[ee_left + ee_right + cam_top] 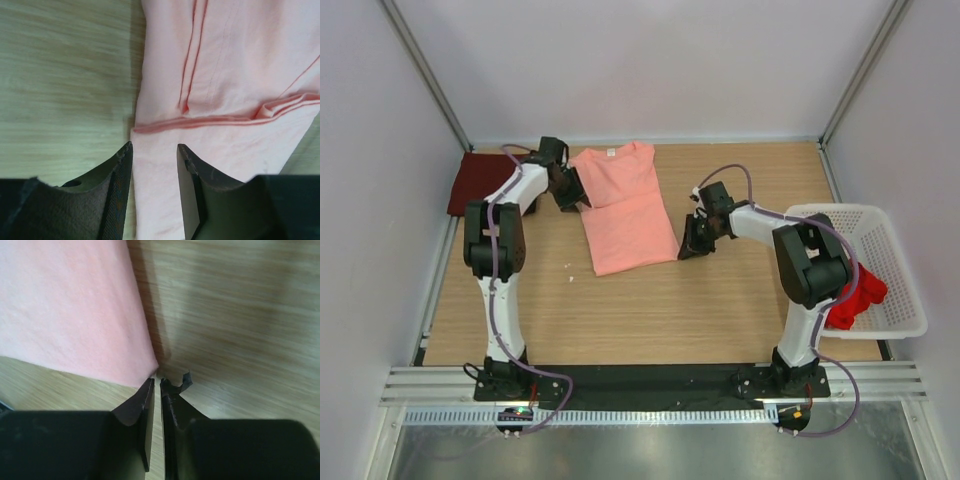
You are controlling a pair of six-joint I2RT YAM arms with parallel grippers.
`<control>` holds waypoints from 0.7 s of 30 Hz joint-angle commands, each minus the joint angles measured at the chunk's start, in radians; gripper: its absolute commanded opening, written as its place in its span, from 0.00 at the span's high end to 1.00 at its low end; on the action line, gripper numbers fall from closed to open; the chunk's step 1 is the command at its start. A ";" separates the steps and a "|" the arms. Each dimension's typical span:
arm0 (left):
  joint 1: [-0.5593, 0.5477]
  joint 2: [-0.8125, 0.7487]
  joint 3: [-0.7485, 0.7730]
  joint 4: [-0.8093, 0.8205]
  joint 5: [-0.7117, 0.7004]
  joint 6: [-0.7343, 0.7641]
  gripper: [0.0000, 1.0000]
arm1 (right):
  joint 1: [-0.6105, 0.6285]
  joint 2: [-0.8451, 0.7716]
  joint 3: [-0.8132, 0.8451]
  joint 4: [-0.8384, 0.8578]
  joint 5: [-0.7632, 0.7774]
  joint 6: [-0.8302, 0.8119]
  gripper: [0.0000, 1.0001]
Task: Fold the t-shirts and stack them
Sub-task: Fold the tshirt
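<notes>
Folding the salmon-pink shirt (625, 205) looks to be the step in hand. It lies partly folded at the middle of the desk (720, 310).

Left end effector (154, 147): at the shirt's left edge by a fold line, jaws apart and astride the cloth, released.

Right end effector (156, 381): at the shirt's near right corner, jaws nearly clenched. Whether the corner is pinched between them I cannot tell.

Next move, as I judge it, calls for a firm hold at both edges, then carrying the near end over toward the collar.

Dark maroon shirt (480, 182) lies flat, left of the pink one. Basket (910, 325), right of the pink one, holds the bright red shirt (858, 298), bunched at its near end.
</notes>
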 commanded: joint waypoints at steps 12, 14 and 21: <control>-0.031 -0.564 -0.636 0.129 0.008 -0.105 0.52 | 0.008 -0.254 -0.248 0.128 0.063 0.102 0.80; -0.034 -0.638 -0.758 0.206 0.077 -0.148 0.51 | 0.009 -0.277 -0.233 0.131 0.050 0.108 0.68; -0.063 -0.672 -0.894 0.290 0.120 -0.186 0.49 | 0.009 -0.192 -0.121 0.147 0.014 0.117 0.51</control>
